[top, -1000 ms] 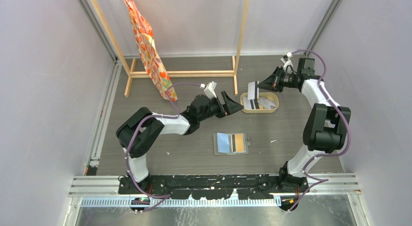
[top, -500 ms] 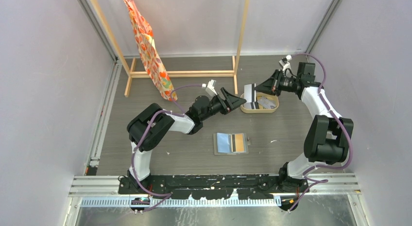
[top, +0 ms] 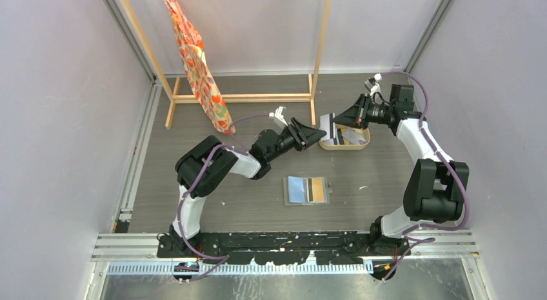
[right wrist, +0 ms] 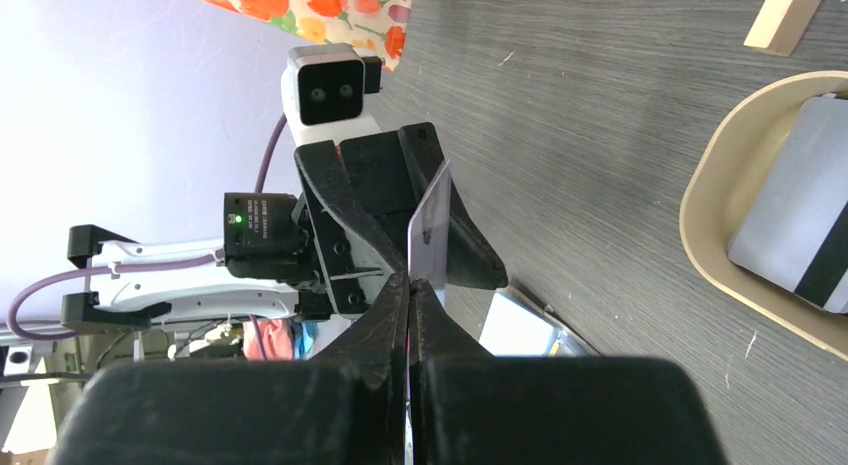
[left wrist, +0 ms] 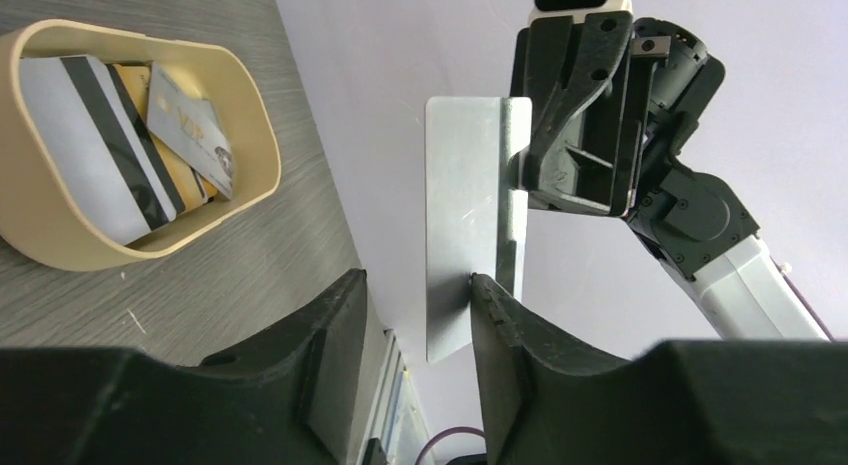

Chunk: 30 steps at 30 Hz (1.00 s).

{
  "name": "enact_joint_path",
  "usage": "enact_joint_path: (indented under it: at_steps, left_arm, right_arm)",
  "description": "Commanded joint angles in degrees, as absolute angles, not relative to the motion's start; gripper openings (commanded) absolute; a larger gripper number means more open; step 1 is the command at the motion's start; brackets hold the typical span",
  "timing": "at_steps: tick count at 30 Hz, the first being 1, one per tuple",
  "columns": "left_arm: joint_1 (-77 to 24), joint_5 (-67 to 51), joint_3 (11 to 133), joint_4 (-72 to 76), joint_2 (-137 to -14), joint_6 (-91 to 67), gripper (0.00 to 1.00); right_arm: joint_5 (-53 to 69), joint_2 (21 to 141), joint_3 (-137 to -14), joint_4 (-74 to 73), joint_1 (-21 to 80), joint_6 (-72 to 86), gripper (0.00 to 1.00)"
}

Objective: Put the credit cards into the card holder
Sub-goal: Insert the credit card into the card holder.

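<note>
My right gripper (top: 337, 121) is shut on a pale grey credit card (top: 328, 125) and holds it upright in the air, left of the beige tray. It also shows edge-on in the right wrist view (right wrist: 428, 223), clamped in the shut gripper (right wrist: 408, 283). My left gripper (top: 318, 133) is open and faces that card; in the left wrist view the card (left wrist: 462, 225) stands between its fingertips (left wrist: 485, 285), close against the right one. The grey card holder (top: 307, 190) lies open on the table, pale blue inside, with an orange card in it.
The oval beige tray (top: 362, 142) at the back right holds more cards (left wrist: 120, 145), one grey with a dark stripe (right wrist: 800, 215). A wooden rack (top: 245, 97) with a floral cloth (top: 197, 61) stands at the back.
My left gripper has reached further right toward the held card. My right gripper has carried the card a little leftward and up, so the two grippers now meet.
</note>
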<state>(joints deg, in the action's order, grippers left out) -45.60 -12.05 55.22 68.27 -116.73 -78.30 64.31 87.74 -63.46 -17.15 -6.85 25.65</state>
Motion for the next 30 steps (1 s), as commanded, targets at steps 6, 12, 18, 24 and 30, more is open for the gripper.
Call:
enact_joint_path:
  at_steps: [6,12,18,24,30]
  left_arm:
    - [-45.18,-13.67,56.44,77.45,-116.50,-80.18,0.22]
    - [-45.18,-14.27,53.71,81.24,-116.07,-81.05,0.00]
    - [-45.58,-12.77,43.44,82.00,-110.24,-76.88,0.00]
    - [-49.52,-10.15,34.47,82.00,-101.89,-70.87,0.00]
    - [-54.41,-2.55,27.18,82.00,-93.20,-65.32,0.00]
  right_arm:
    - [65.93,85.17,-62.31,-18.13,-5.72,22.25,0.01]
    - [64.52,85.29,-63.54,-23.99,-5.00,15.84,0.01]
    - [66.10,81.41,-63.43,-33.63,-4.29,4.26,0.58]
    - [69.06,75.70,-55.83,-28.15,-1.67,5.74,0.77]
    - [69.77,74.89,-51.02,-19.38,1.96,11.18,0.75]
